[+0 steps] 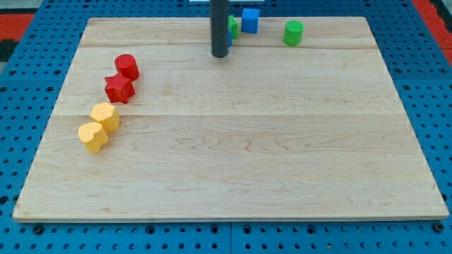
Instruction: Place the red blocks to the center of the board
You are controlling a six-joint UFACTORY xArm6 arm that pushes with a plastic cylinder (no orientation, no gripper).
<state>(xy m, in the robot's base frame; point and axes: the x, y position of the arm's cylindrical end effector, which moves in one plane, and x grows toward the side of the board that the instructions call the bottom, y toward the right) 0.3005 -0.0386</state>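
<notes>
A red cylinder (127,67) and a red star-shaped block (119,88) sit close together at the board's left side, upper half. My tip (219,54) rests on the board near the view's top centre, well to the right of both red blocks and not touching them. The rod rises out of the view's top.
Two yellow blocks (104,116) (92,137) lie just below the red ones on the left. A blue cube (250,20), a green block (233,27) partly hidden behind the rod, and a green cylinder (294,32) stand at the top edge. The wooden board (240,155) lies on a blue pegboard.
</notes>
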